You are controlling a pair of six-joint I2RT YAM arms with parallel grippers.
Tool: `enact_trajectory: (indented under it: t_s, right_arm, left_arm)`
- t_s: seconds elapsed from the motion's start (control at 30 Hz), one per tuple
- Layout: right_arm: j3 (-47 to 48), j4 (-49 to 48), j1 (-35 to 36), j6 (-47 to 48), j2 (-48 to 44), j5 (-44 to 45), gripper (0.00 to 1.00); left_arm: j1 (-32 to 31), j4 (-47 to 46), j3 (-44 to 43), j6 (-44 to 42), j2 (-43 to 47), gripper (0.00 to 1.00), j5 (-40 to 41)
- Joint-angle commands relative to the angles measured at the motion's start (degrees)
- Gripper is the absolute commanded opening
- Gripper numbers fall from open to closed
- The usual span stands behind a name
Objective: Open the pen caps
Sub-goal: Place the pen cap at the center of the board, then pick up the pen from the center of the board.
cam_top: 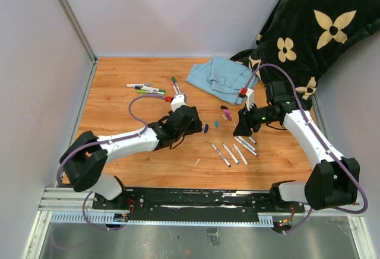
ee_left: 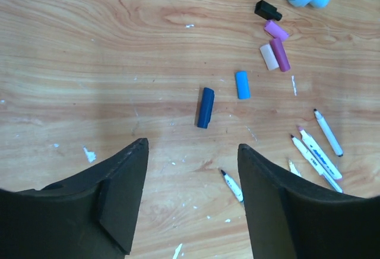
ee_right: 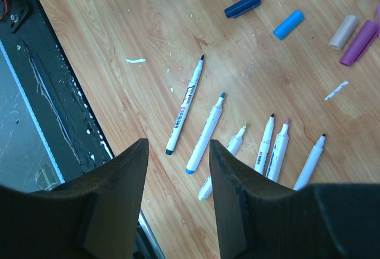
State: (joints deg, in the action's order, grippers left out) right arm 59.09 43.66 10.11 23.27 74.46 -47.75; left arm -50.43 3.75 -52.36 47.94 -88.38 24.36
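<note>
While my left claw (ee_left: 193, 152) stood open and empty near the dark blue cap (ee_left: 205, 107), my right claw (ee_right: 178, 145) hung open over uncapped markers (ee_right: 205, 132) on the counter (ee_right: 136, 27).

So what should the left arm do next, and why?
Probably reach the left claw toward the capped markers at the far left: its jaws stand open and empty, and the dark blue cap already lies loose just ahead.
</note>
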Motion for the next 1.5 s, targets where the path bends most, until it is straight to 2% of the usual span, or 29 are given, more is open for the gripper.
enact_trajectory:
  t_s: [0.0, 0.1, 0.23, 0.53, 0.67, 0.73, 0.97, 1.47]
  right_arm:
    - [0.36, 1.54, -0.95, 2.10, -1.23, -2.03, 0.47]
    - [0.49, 2.04, -1.04, 2.84, -1.32, -2.47, 0.47]
    - [0.63, 2.37, -1.18, 3.73, -1.53, -2.61, 0.47]
    - [0.89, 2.92, -1.82, 5.18, -2.31, -3.14, 0.47]
    - [0.91, 3.07, -2.28, 5.38, -2.50, -3.32, 0.48]
    - [1.02, 3.17, -2.45, 5.55, -2.49, -3.49, 0.48]
    - [1.00, 3.36, -2.90, 5.74, -2.62, -3.80, 0.48]
    - [1.18, 3.73, -3.22, 6.09, -2.70, -4.20, 0.49]
  left_arm:
    - [-0.20, -11.01, 6.17, -8.62, 7.62, 0.71, 0.49]
    - [-0.06, -16.53, 10.55, -14.16, 12.86, 0.84, -0.82]
    - [1.54, -19.90, 14.42, -20.60, 17.89, 0.90, -4.54]
    - [10.88, -20.00, 18.41, -23.05, 23.46, 0.92, -12.77]
    - [13.63, -20.86, 19.55, -22.78, 24.29, 0.97, -14.40]
    - [15.26, -21.96, 20.26, -21.90, 24.53, 0.99, -15.64]
    - [22.38, -28.32, 23.42, -16.87, 23.97, 0.99, -24.48]
    - [27.16, -29.08, 20.87, -15.84, 20.15, 0.99, -24.87]
